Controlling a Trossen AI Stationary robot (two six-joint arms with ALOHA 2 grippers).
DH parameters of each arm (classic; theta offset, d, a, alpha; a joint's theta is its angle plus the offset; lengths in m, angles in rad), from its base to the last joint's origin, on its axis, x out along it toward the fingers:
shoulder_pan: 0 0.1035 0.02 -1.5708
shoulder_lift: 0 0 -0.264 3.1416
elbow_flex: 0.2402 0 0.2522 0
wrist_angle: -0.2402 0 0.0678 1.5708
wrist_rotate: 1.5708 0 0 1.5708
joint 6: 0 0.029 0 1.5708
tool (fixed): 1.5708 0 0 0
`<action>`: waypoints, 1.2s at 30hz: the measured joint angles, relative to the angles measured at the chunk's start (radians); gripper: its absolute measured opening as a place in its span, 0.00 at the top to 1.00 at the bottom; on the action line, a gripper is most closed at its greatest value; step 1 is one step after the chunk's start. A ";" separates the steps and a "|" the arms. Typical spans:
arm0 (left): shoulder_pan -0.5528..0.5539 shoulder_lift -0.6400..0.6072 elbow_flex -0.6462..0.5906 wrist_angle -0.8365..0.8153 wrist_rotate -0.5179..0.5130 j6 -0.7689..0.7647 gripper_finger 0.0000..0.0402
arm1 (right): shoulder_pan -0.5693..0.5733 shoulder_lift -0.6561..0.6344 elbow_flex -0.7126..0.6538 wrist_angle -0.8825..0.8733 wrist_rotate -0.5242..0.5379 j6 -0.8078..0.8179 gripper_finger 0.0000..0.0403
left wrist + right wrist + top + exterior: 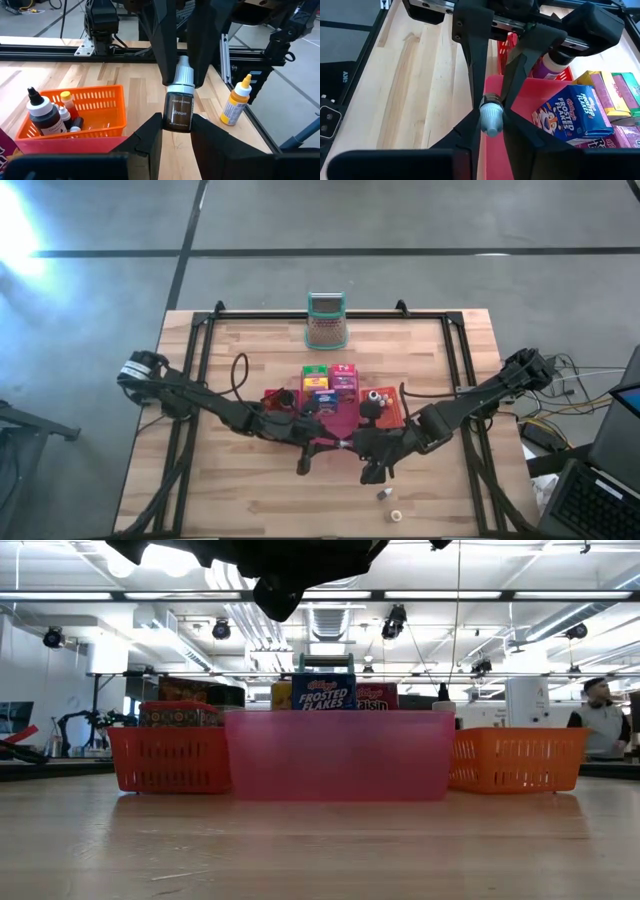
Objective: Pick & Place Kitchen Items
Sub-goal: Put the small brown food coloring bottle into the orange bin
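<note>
Two grippers on one brown dropper bottle (178,105), above pink tray (340,435) front edge: left gripper (176,131) clamps body, right gripper (491,120) narrowing on cap. Advice: left releases only once right's grip firm.

blue box (575,117): "FROSTED FLAKES" | dark bottle (178,111): "Brown"

I see a pale wooden table (250,500) with visible plank grain and a dull sheen. The pink tray (335,755) looks like translucent smooth plastic; the orange basket (95,107) is slotted plastic, slightly glossy. The small brown bottle (178,107) shines like glass or hard plastic, with a matt grey ribbed cap. The cereal box (575,117) is printed card.
</note>
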 joint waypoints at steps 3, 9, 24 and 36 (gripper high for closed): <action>0.000 0.000 0.000 0.000 0.000 0.000 0.75 | 0.000 0.000 0.000 0.000 -0.001 0.000 0.84; 0.000 0.000 0.000 0.000 0.000 0.000 0.75 | -0.001 0.000 0.000 -0.001 -0.002 0.000 0.82; 0.001 -0.019 0.000 -0.090 -0.017 -0.003 0.44 | 0.000 -0.044 0.000 -0.151 -0.002 0.081 0.84; 0.005 -0.084 -0.050 -0.165 -0.235 -0.026 0.40 | -0.034 -0.099 0.000 -0.592 0.009 0.449 0.85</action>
